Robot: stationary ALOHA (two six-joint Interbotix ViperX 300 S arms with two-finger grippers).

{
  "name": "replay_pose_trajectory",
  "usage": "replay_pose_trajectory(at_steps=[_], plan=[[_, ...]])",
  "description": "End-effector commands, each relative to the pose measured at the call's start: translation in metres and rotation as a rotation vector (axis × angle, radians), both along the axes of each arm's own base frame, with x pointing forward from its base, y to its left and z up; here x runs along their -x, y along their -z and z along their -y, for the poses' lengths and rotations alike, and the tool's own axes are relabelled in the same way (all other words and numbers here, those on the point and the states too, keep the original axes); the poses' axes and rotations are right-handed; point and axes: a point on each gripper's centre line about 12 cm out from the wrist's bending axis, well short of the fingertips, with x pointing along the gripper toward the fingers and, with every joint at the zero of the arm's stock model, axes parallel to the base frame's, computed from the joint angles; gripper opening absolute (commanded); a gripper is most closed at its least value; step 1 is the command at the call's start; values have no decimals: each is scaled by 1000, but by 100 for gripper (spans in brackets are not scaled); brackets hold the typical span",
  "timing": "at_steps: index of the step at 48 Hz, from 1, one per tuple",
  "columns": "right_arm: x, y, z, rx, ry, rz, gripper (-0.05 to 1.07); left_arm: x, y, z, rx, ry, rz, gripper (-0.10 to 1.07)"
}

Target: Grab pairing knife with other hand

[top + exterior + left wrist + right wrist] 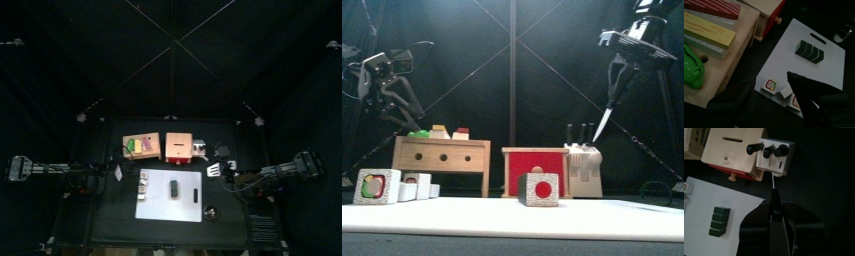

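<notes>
The right claw (773,213) is closed on the knife (773,190). It holds the knife up in the air, with the thin blade pointing down at the knife block (773,157). The left claw (774,95) is wide open and holds nothing. It hangs left of the white board (817,65), well apart from the knife. I think the pass is not yet made. Next, the two claws must come close, and the left one must shut on the knife before the right lets go.

Cutting board (187,205) front half bare; knife block (584,170), red box (533,160) crowd rear edge.
</notes>
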Motion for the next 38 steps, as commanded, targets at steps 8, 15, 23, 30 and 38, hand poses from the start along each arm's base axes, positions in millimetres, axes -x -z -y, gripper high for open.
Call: replay_pose_trajectory(at_steps=[8, 15, 23, 30, 38], plan=[[-2, -11, -10, 40, -92, 61, 44, -6, -8, 7, 5, 56, 41, 89], [-10, -10, -18, 92, -215, 126, 44, -10, -13, 15, -14, 144, 78, 89], [-21, 0, -23, 190, -405, 200, 44, -17, -25, 29, -64, 306, 148, 89], [-28, 18, -27, 276, -580, 220, 44, -18, -29, 32, -100, 364, 179, 89], [-37, 32, -22, 323, -685, 217, 44, -19, -32, 30, -121, 359, 189, 89]])
